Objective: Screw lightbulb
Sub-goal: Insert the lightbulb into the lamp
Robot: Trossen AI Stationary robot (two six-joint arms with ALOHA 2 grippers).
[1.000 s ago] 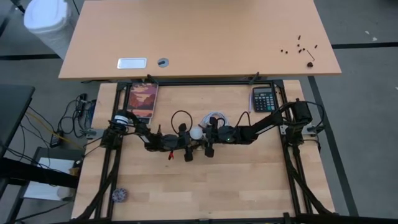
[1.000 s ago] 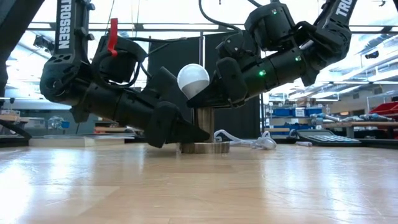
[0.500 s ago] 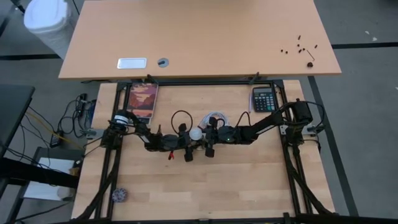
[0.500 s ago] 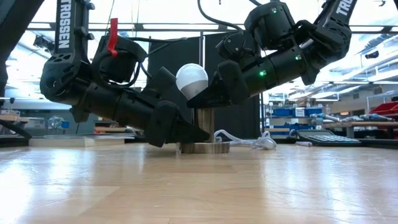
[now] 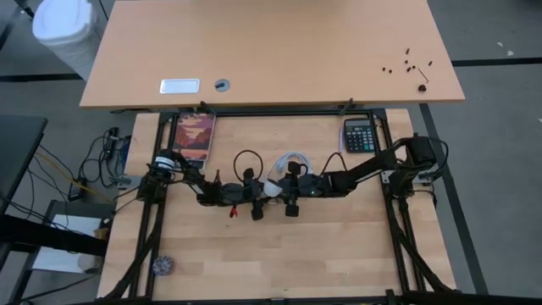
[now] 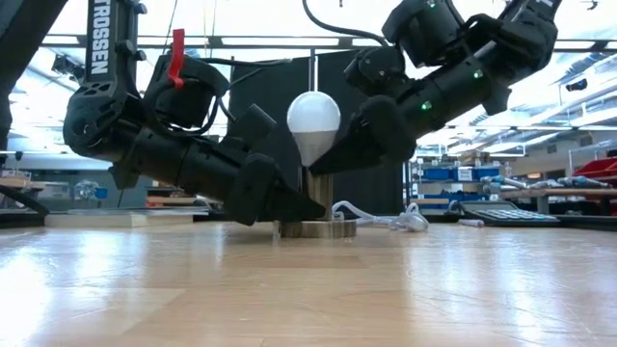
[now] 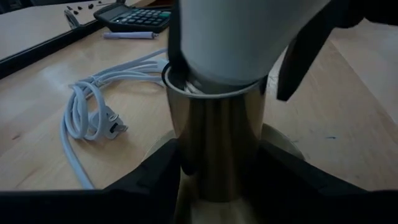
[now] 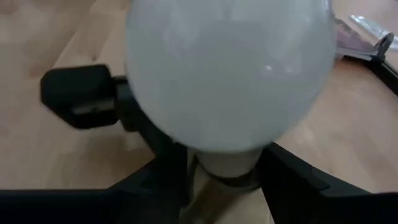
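The white lightbulb [image 6: 313,118] stands upright over the silvery socket [image 6: 318,188], its narrow base at the socket's mouth [image 7: 211,87]. The socket's disc base [image 6: 316,229] rests on the table at its middle. My left gripper [image 6: 280,200] comes from the table's left and is shut on the socket's stem. My right gripper [image 6: 371,145] comes from the right and is shut on the bulb [image 8: 230,68]. The bulb also shows in the high view [image 5: 273,187]. The screw base is mostly hidden inside the socket. My left gripper pinches the socket's upright stem [image 7: 214,149] between its two fingers [image 7: 161,171], low on the stem above the disc base. The fingers come slanting down from the table's left. The socket stands upright on the table. My right gripper pinches the bulb's narrow neck [image 8: 227,163] just below the round globe, one finger [image 8: 292,177] on either side. The fingers come slanting down from the table's right. The bulb stands upright, globe up, its base at the socket's mouth.
The socket's white cord [image 5: 292,161] lies coiled just beyond the socket. A calculator [image 5: 359,134] lies at the far right and a picture book [image 5: 196,137] at the far left. A small dark ball [image 5: 163,265] lies near the near left corner.
My right gripper has tipped and drawn a little toward the table's right. The bulb, tilted with its globe toward the left a second ago, now stands upright over the socket with its base at the socket's mouth. My left gripper has kept its hold on the socket.
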